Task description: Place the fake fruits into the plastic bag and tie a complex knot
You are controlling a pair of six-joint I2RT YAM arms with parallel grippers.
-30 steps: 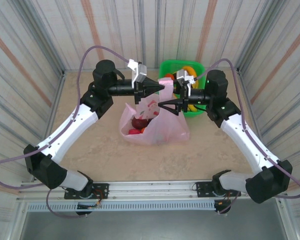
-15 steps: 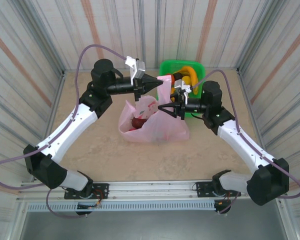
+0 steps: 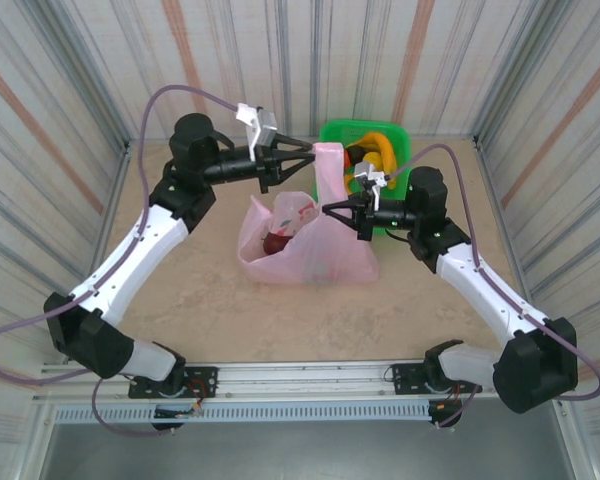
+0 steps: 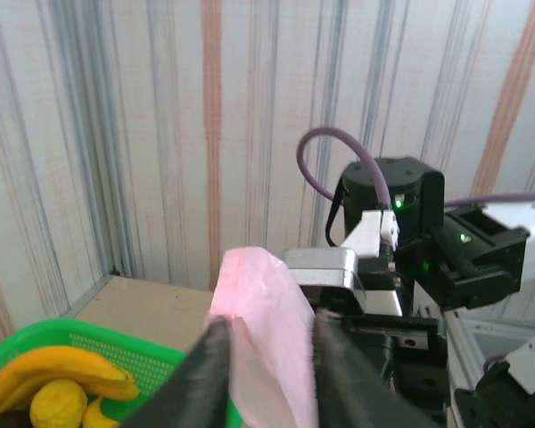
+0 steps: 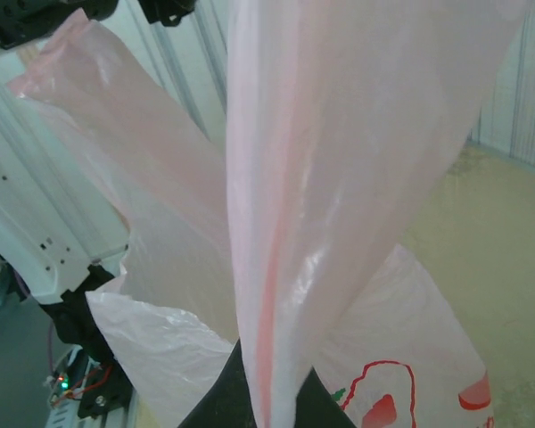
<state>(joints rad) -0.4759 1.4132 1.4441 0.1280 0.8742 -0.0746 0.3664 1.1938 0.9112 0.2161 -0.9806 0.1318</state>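
Clamping right claw [image 5: 260, 383] on thin translucent pink plastic bag [image 3: 325, 260], left claw [image 4: 267, 348] spread around handle [image 4: 259, 294]; risks that loose handle slipping free.

My left arm reaches far forward, wrist level, left gripper [image 3: 309, 150] pointing right with its jaws parted. My right arm angles inward, and my right gripper [image 3: 326, 209] pinches tight on the plastic bag [image 3: 325, 258].

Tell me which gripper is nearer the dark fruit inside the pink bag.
Right. The right gripper pinches the bag well above and to the right of the dark fruit; the left gripper is farther back, at the raised handle.
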